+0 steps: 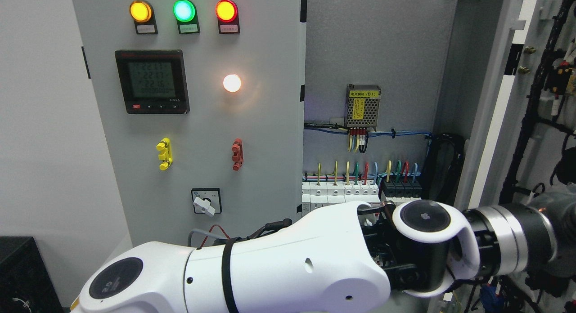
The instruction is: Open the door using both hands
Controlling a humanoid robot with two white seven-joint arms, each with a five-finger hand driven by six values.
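My left arm (279, 268) enters from the lower left and reaches across the front of the grey electrical cabinet to the right. Its silver wrist (504, 241) ends at a dark hand (560, 241) at the right edge, mostly cut off by the frame, close against the right door (492, 124). That door stands swung open to the right, its inner face with black cable looms (535, 106) showing. The left door (252, 178) is closed. My right arm is out of sight.
The left door carries yellow, green and red lamps (184, 11), a meter (152, 81), a lit white lamp (232, 83) and a rotary switch (206, 201). Inside the cabinet sit a power supply (362, 105) and a breaker row (360, 189). A black box (22, 277) stands lower left.
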